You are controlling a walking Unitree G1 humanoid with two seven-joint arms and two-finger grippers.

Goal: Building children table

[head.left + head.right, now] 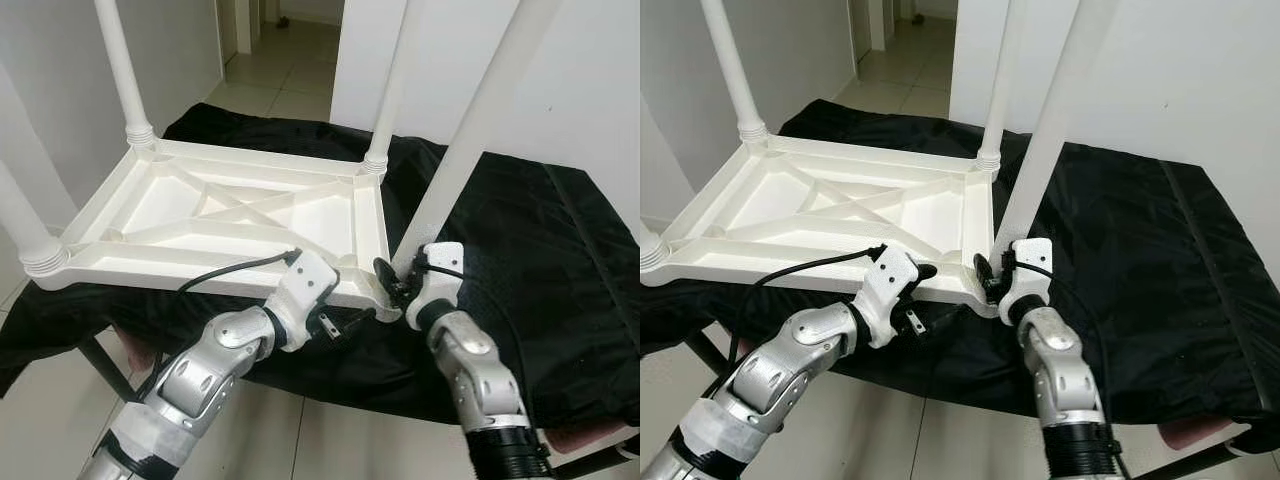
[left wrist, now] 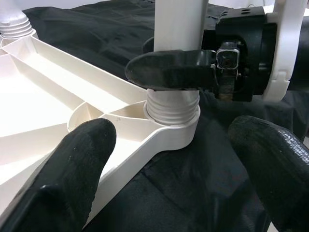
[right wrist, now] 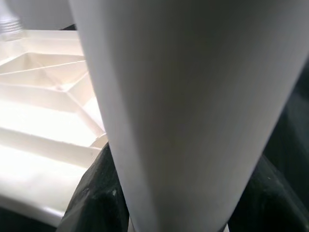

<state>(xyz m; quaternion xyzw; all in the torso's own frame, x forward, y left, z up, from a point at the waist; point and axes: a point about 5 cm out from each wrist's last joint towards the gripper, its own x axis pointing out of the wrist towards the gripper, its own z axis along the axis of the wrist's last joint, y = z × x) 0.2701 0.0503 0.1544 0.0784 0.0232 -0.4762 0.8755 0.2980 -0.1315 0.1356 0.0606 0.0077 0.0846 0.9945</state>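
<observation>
The upturned white tabletop [image 1: 230, 225] lies on black cloth [image 1: 520, 260]. At its five-o'clock corner the right gripper [image 1: 392, 283] clenches the fourth leg [image 1: 470, 150] (threads seated); the left gripper [image 1: 340, 325] hangs released beside it. Twist squarely, keeping the leg upright.

All four white legs [image 1: 470, 135] run out of the head views, so their free ends cannot be seen. The black cloth [image 1: 540, 260] covers whatever carries the upturned table [image 1: 220, 225], hiding its surface. In the right wrist view the near leg [image 3: 183, 111] is a blurred white mass, hiding most of the right gripper [image 1: 396, 285].
</observation>
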